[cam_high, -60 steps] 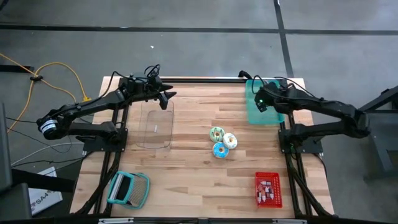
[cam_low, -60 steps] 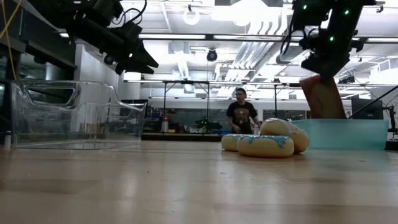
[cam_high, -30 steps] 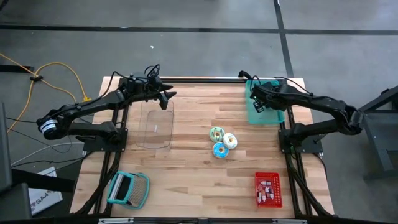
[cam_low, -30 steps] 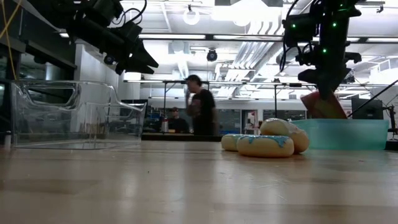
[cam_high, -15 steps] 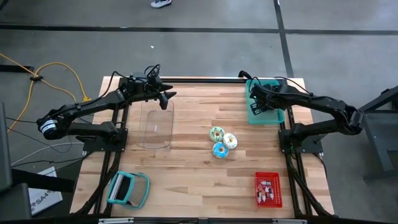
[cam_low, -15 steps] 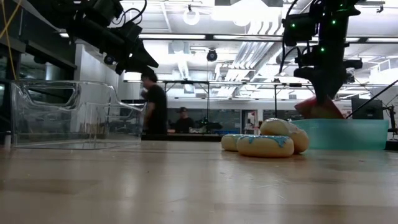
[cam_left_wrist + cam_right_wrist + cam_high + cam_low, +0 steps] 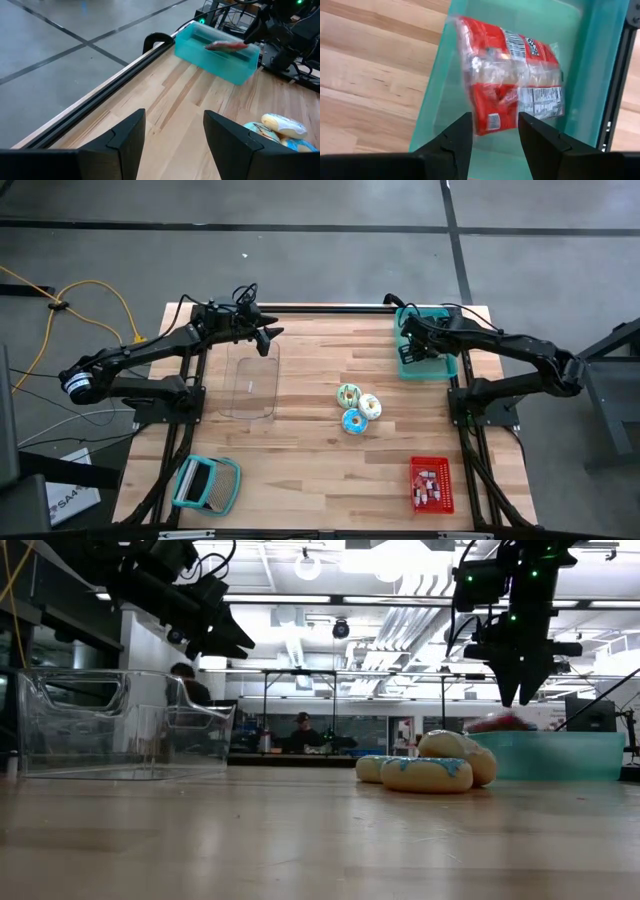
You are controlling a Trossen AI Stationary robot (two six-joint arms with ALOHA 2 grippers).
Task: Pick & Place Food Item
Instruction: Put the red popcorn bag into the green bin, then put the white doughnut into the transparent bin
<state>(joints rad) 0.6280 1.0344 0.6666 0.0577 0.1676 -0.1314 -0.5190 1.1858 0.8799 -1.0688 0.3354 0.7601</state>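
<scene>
We are watching a red and clear plastic snack packet (image 7: 512, 80) lying tilted in the teal translucent plastic bin (image 7: 434, 368) at the far right corner of the light wooden slatted table (image 7: 310, 440); in the left wrist view the packet (image 7: 227, 45) is showing just at the bin's (image 7: 215, 62) rim. The right gripper (image 7: 495, 132) is hovering directly above the packet, its two dark fingers parted and gripping nothing, the packet lying free beyond their tips. In the low view this gripper (image 7: 521, 695) is pointing straight down over the bin (image 7: 560, 755), clear of its rim.

Near the table's middle, three iced doughnuts (image 7: 358, 407) are sitting bunched together, touching one another, well apart from the bin. Further left, a clear rectangular plastic container (image 7: 254, 385) is standing on the boards. The left gripper (image 7: 268, 335) is waiting above that container's far end, its fingers (image 7: 127, 135) half open and holding nothing.

At the near left corner a teal-framed holder with a ribbed insert (image 7: 207, 483) is lying, and at the near right a red plastic basket of small packets (image 7: 431, 484) is sitting. Beyond the table, in the low view, a seated person (image 7: 303, 732) is showing in the room behind.
</scene>
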